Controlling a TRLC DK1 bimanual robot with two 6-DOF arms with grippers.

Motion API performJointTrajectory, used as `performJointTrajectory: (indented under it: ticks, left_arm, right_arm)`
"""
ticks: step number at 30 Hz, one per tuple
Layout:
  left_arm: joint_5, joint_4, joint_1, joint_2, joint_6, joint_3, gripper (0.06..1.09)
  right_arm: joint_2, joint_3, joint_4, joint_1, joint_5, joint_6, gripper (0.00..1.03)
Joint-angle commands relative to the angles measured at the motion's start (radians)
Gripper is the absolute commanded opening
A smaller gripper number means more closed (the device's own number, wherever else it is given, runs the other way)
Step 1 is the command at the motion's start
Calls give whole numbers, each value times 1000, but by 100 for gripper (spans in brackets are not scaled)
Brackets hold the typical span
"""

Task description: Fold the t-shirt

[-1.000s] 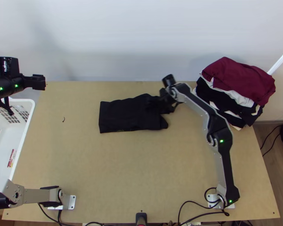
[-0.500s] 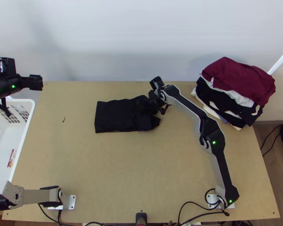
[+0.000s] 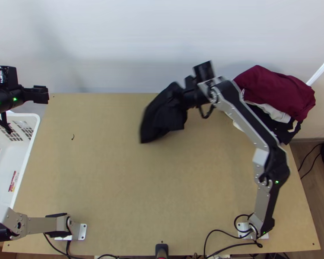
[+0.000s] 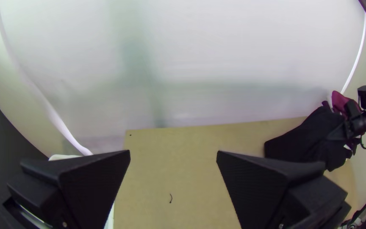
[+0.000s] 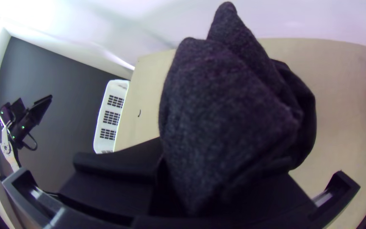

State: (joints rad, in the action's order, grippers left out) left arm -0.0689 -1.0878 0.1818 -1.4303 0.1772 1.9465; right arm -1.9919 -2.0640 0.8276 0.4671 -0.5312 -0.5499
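So from my end, the right gripper (image 3: 179,97) has got the black t-shirt (image 3: 161,118) pinched between its fingers. The cloth is bunched up right at the grip and pokes up past the fingertips in the right wrist view. Couldn't say which part of the shirt I've got, tbh. The rest trails out ahead of the hand, over toward the left arm's side and a bit back toward the table's near edge. Can't tell if its low end touches the tabletop (image 3: 162,194).

The clothes pile (image 3: 272,93), maroon on top, is on the opposite side of that hand from the shirt.

My left gripper (image 3: 42,94) is wide, nothing between the fingers, and the shirt is well apart from it, off toward the right arm. The white basket (image 3: 26,159) sits near that left hand, on its near-edge side.
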Motion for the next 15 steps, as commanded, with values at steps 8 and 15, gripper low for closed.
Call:
performJointTrajectory:
  ticks: [8, 15]
  left_arm:
    - [3, -11, 8, 31, 18, -3, 105]
    - [3, -4, 8, 31, 19, -1, 105]
  right_arm:
    - [130, -117, -125, -179, -4, -33, 3]
    - [189, -188, -297, -306, -4, -56, 3]
